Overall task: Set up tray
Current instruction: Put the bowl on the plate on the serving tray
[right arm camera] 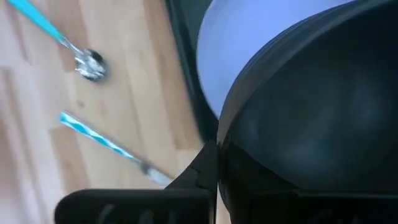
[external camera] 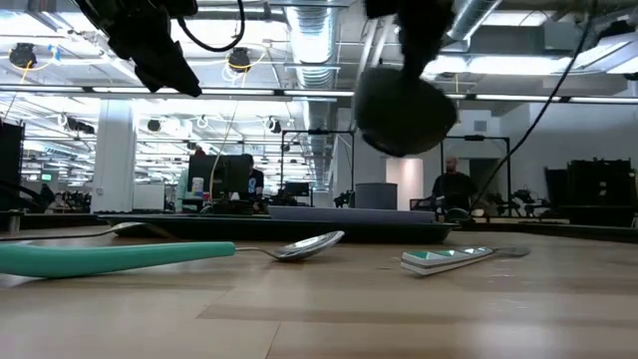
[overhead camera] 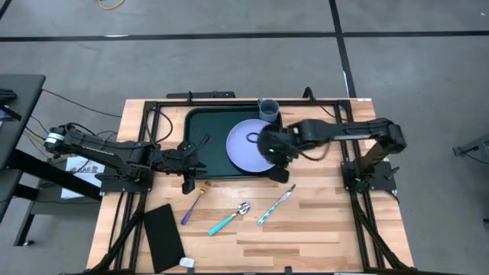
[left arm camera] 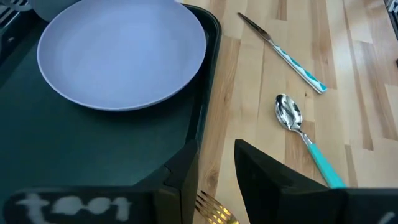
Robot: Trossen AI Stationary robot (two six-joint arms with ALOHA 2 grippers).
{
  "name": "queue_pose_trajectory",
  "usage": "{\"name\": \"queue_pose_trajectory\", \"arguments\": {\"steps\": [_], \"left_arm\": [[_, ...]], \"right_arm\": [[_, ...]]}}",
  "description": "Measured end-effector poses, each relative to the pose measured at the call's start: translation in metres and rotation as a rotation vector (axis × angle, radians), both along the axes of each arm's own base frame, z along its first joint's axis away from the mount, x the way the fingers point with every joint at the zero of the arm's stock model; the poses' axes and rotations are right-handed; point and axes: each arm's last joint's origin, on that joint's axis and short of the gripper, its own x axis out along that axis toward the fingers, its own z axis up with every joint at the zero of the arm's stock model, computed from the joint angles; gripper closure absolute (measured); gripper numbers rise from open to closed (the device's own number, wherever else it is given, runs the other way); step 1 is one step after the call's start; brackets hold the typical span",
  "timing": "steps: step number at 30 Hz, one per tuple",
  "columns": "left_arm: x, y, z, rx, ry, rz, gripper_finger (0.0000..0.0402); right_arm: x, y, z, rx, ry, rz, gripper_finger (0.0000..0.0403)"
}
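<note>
The dark green tray (overhead camera: 205,141) lies at the table's far middle. On it sits a lavender plate (overhead camera: 246,147), and a grey-blue cup (overhead camera: 268,109) stands at its far right corner. My right gripper (overhead camera: 276,153) is shut on a dark bowl (right arm camera: 311,118) above the plate's right edge. A purple-handled fork (overhead camera: 192,206), a teal-handled spoon (overhead camera: 229,218) and a teal-handled knife (overhead camera: 275,206) lie on the wood in front of the tray. My left gripper (left arm camera: 214,162) hovers open over the fork's tines (left arm camera: 216,213), by the tray's near edge. My right gripper holds the dark bowl at its edge (right arm camera: 224,162), coming from above and pointing steeply down. One finger (right arm camera: 202,171) lies against the bowl's outer wall; the other is inside the bowl. The bowl (external camera: 404,110) hangs tilted below the gripper, clear of plate and tray.
A flat black rectangle (overhead camera: 164,233) lies at the near left of the table, with a small white thing (overhead camera: 187,262) at the near edge. The near right of the wooden top (overhead camera: 328,229) is bare. People and desks show in the room behind.
</note>
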Motion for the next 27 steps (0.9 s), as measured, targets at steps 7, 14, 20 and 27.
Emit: {"name": "queue_pose_trajectory", "arguments": {"steps": [7,14,20,27], "left_arm": [[0.000,0.003,0.000,-0.001,0.003,0.017,0.0310],[0.001,0.007,0.000,-0.004,0.003,0.040,0.0310],[0.001,0.009,0.000,-0.004,0.003,0.052,0.0310],[0.001,0.010,0.000,-0.001,0.004,0.048,0.0310]], "right_arm": [[0.048,-0.029,-0.028,-0.029,0.120,0.064,0.0399],[0.069,-0.044,-0.063,0.000,0.203,0.060,0.0400],[0.079,-0.044,-0.084,-0.001,0.245,0.114,0.0399],[0.082,-0.044,-0.092,-0.007,0.262,0.159,0.0397]]}}
